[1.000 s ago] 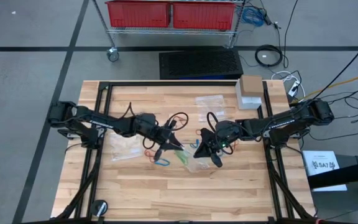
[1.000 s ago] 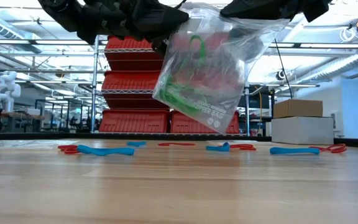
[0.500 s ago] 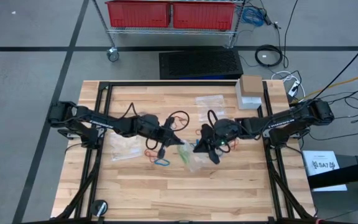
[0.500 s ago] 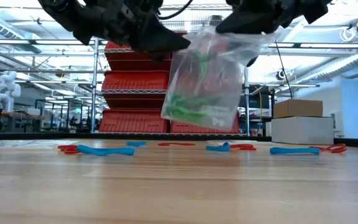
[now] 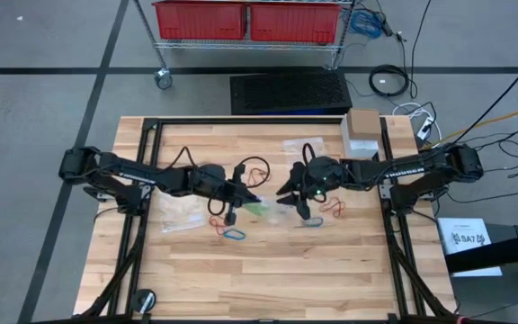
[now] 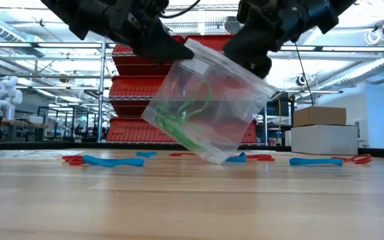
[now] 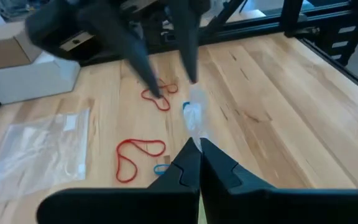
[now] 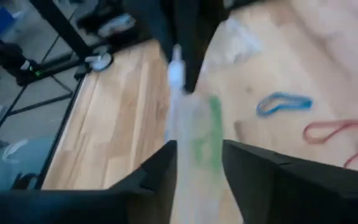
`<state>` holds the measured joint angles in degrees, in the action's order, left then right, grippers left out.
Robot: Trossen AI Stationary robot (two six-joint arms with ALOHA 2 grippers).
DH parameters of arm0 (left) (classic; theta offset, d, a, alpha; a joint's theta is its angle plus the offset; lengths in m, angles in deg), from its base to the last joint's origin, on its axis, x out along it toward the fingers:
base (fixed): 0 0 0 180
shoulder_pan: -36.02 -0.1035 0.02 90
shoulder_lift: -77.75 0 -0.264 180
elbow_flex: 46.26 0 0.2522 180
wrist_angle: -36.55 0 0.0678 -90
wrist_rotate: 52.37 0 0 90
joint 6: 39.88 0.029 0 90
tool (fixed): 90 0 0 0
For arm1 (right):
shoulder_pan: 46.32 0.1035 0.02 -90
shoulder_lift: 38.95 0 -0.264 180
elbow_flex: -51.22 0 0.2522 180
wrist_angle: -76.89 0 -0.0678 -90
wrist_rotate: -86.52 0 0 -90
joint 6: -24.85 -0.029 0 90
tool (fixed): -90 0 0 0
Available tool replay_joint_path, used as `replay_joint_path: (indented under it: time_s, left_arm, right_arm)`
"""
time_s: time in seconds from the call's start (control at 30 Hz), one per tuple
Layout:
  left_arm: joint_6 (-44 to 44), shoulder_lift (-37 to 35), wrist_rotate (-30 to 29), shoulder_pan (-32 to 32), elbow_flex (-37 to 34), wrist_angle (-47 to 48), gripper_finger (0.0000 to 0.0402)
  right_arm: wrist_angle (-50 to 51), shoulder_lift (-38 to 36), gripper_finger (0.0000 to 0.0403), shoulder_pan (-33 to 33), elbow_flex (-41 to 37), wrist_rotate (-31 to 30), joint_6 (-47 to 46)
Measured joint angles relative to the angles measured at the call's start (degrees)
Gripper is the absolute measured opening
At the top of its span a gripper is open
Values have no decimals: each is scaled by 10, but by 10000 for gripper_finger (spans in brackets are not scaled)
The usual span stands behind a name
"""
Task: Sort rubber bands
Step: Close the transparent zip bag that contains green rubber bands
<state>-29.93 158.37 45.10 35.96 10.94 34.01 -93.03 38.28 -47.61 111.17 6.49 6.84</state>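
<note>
A clear plastic bag [image 6: 205, 107] with green rubber bands [image 6: 185, 117] inside hangs over the table's middle. My left gripper [image 7: 198, 148] is shut on it. My right gripper [image 8: 197, 165] is open just to the bag's right. Blue rubber bands [image 6: 112, 161] and red rubber bands [image 5: 335, 209] lie loose on the wooden table [image 5: 331, 270]; a blue one [image 5: 235, 235] lies near the left gripper. My left gripper pinches the bag's top corner [image 7: 193, 124] between its two shut fingers. The fingers come from the table's left, slanting slightly down. The bag hangs tilted below them, its lower corner [image 6: 215, 159] close above the table. My right gripper: I cannot tell whether its open fingers touch the bag's edge.
Two more clear bags lie flat, one at the left [image 5: 180, 211] and one at the far side [image 5: 304, 144]. A cardboard box [image 5: 364, 121] on a white box stands at the far right. Red bins [image 6: 145, 87] stand on a shelf behind the table.
My right gripper has opened, let go of the bag and swung toward the table's far edge. The bag, held before at its top by both grippers, now hangs from my left gripper alone and has tipped, its right side dropping toward the table.
</note>
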Motion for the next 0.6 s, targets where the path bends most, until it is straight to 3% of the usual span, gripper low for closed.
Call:
replay_joint_path:
  time_s: [0.27, 0.6]
  left_arm:
    - [14, -1, -11, 6, 0, 5, 0]
    - [14, -1, -32, 5, 0, 5, 0]
  right_arm:
    - [-125, 20, 158, 2, 1, 4, 10]
    - [29, 106, 149, 39, 131, -134, 43]
